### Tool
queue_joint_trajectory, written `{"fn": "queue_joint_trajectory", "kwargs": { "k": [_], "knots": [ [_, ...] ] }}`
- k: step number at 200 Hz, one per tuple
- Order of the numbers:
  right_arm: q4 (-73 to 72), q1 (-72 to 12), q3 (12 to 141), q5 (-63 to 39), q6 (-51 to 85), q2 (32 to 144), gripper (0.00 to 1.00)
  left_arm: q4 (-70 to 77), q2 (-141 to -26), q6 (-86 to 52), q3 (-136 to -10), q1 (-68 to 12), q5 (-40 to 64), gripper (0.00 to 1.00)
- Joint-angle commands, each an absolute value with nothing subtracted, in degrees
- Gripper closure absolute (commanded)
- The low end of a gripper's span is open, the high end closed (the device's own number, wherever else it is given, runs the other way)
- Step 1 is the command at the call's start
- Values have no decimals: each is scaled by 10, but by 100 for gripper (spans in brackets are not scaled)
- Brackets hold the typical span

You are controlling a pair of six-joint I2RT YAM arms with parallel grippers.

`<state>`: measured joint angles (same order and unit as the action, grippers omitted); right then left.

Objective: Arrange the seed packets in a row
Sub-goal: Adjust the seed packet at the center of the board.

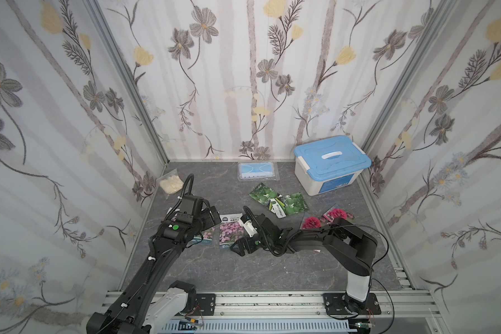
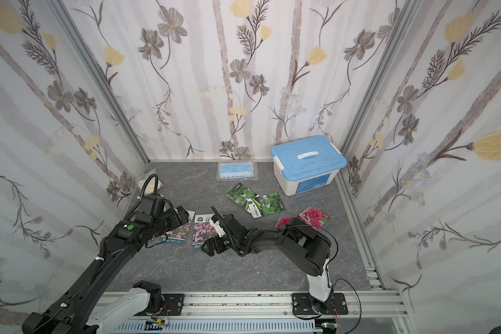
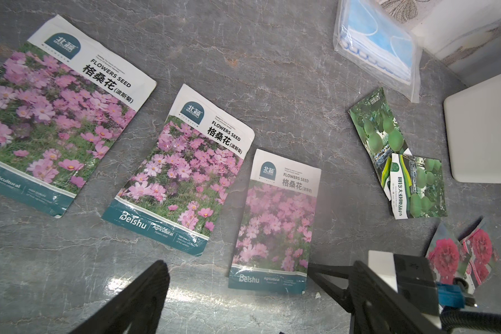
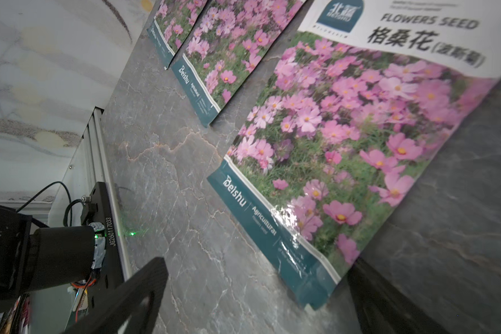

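The left gripper (image 3: 258,271) and right gripper (image 4: 258,280) are open, near three glossy rectangular purple-pink flower seed packets (image 3: 182,170) on the grey bench (image 3: 272,72)

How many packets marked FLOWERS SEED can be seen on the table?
3, face up in a loose row: the first packet, the second packet, the third packet. Seen from above, the left arm covers part of them; no further one shows.

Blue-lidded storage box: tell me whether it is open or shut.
Shut. The blue lid sits flush on the white box, no gap showing, its handle lying flat.
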<state>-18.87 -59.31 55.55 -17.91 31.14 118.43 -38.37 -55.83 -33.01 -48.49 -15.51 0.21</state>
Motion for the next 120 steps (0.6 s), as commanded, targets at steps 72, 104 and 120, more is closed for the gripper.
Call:
{"fn": "queue_joint_trajectory", "kwargs": {
  "k": [72,104,120],
  "knots": [
    [-171,-589,578,-173,307,1193,1,-398,-551,-327,-487,-154,-4,0],
    [-175,-570,558,-171,305,1177,1,-396,-555,-328,-486,-155,-4,0],
    [-176,-562,562,-176,306,1178,0,-395,-556,-329,-484,-154,-5,0]
  ]
}}
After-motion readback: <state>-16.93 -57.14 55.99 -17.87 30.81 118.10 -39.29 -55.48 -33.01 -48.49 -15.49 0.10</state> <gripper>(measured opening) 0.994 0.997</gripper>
